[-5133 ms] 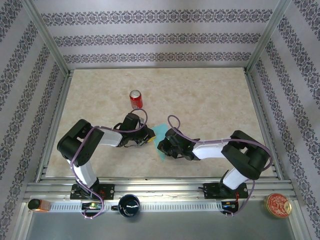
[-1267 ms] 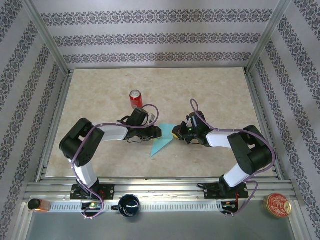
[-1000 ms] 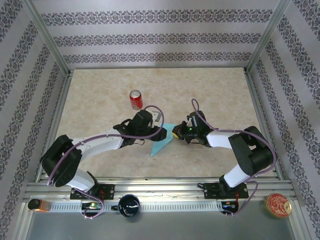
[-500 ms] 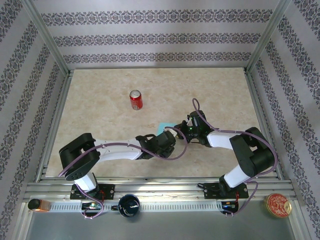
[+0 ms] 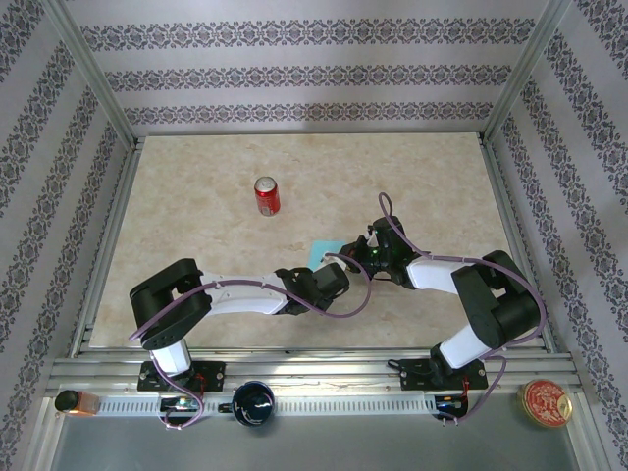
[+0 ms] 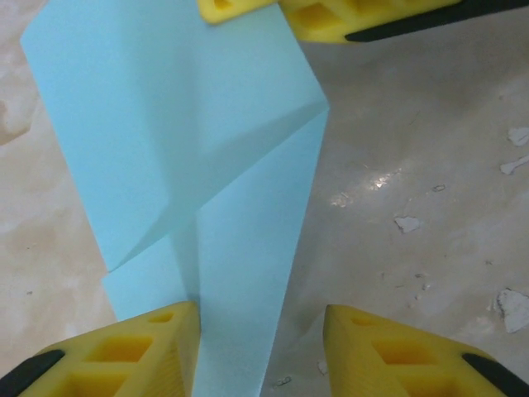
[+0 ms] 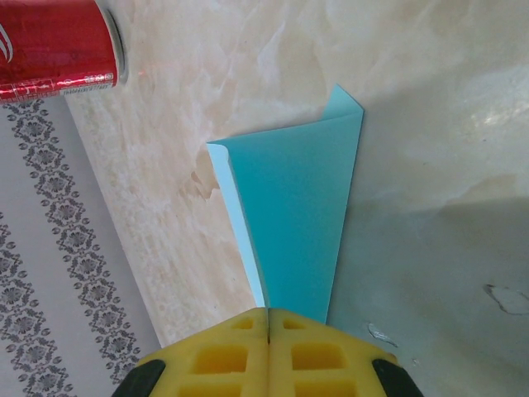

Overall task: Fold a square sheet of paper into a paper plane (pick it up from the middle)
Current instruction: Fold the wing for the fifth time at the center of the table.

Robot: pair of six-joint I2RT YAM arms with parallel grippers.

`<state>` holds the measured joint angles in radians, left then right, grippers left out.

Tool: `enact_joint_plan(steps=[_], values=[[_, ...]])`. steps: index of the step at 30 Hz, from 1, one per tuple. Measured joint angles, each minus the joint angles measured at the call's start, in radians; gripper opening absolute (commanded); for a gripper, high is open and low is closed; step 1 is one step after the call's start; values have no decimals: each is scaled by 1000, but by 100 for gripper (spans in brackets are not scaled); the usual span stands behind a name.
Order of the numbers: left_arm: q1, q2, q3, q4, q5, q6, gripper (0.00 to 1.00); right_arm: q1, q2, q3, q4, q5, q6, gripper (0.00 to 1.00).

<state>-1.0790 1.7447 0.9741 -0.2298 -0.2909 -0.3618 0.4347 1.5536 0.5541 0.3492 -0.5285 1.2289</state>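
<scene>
The turquoise sheet of paper, partly folded with diagonal creases, lies near the middle of the table. In the right wrist view my right gripper is shut on one narrow edge of the paper, whose far corner curls up. In the top view the right gripper is just right of the sheet. My left gripper reaches in from the near side. It is open: one finger rests over the paper and the other stands on bare table, with a paper strip between them. The paper plane shape is not formed.
A red soda can stands upright behind and left of the paper, also seen as the red can in the right wrist view. A dark mug and a round red tin sit on the front rail. Metal frame posts and patterned walls border the table.
My left arm has swung from the paper's left side round to its near side, and its gripper now covers the paper's near end. The right gripper has shifted and closed on the paper's edge.
</scene>
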Motion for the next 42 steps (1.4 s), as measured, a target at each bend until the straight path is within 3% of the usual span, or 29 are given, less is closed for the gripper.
enact_joint_plan(steps=[7,26,34,42], values=[[0,8,12,-3,-24,13,29,0,0,0,0,0,4,5],[0,8,12,-7,-66,42,33,0,0,0,0,0,4,5],[0,9,12,-19,-74,50,18,0,0,0,3,0,5,5],[0,9,12,-19,-73,48,10,0,0,0,7,0,7,5]])
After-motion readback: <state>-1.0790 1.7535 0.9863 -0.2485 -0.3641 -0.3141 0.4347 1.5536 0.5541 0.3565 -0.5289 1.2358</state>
